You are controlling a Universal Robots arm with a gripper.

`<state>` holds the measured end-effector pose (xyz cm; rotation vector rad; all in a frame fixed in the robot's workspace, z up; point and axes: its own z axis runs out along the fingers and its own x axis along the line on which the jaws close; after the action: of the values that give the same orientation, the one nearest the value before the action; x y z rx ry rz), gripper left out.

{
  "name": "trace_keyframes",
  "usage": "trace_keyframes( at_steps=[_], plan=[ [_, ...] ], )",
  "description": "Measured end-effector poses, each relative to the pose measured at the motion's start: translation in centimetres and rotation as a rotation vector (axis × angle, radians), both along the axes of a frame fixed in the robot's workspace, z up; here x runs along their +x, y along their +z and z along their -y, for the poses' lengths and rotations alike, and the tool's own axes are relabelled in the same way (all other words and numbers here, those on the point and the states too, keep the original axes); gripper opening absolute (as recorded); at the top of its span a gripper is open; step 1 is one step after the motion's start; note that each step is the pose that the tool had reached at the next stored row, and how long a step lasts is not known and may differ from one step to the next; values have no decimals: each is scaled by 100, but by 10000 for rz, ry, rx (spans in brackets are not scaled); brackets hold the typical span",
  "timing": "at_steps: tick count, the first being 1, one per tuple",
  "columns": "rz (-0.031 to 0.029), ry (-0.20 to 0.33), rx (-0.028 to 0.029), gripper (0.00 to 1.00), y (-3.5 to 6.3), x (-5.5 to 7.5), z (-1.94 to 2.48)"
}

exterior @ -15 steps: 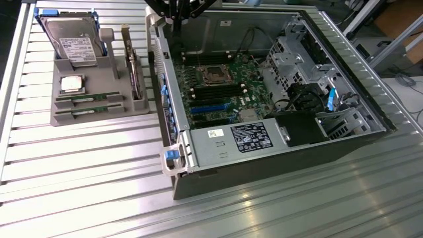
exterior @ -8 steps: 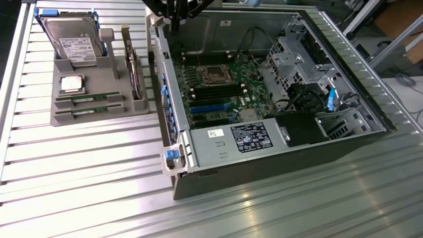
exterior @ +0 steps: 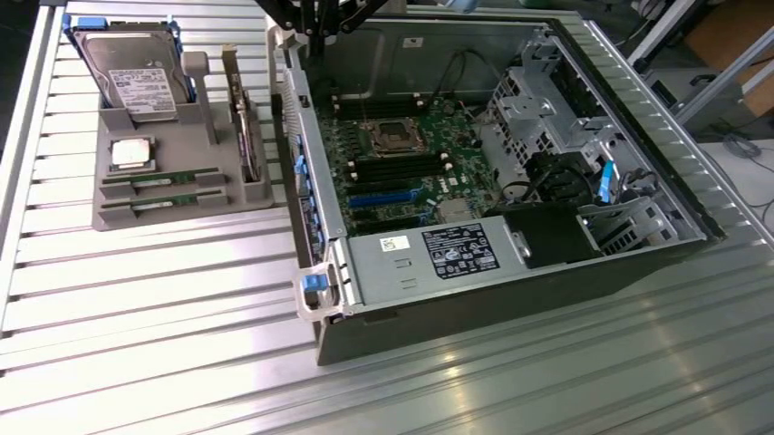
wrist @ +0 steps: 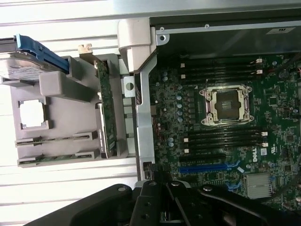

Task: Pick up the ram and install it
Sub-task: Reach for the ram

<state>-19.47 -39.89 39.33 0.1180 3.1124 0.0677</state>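
Ribbed aluminium tabletop (exterior: 145, 362) lay nearest in the exterior view, with the open computer case (exterior: 362, 340) resting on it. Toward the exterior view's left stood a grey holder tray (exterior: 236, 204), well apart from the motherboard (exterior: 400, 195). Both ram sticks (exterior: 163, 178) stood on edge in their 2 grooves at the tray's near end, side by side, beside the square CPU chip (exterior: 130, 154) and below the hard drive (exterior: 133, 68). The gripper (exterior: 321, 32) hung high over the case's far wall, touching nothing.

From the wrist view, the gripper (wrist: 164, 190) was closest, its dark fingers drawn fully together and, as far as could be seen, holding nothing. Beyond it, the ram sticks (wrist: 56, 139) sat in the tray (wrist: 70, 113) next to a green card (wrist: 106, 113) standing on edge. On the motherboard (wrist: 282, 127), the black memory slots (wrist: 221, 136) on either side of the CPU socket (wrist: 227, 106) looked empty.

By my judgement, no part of the task was done: neither stick was picked up, and none was installed.
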Motion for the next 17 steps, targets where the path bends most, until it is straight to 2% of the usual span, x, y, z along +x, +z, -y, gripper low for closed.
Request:
trace_keyframes(
  at_steps=[17],
  plan=[
    [-1,0,-1,11,1,-75,0]
  ],
)
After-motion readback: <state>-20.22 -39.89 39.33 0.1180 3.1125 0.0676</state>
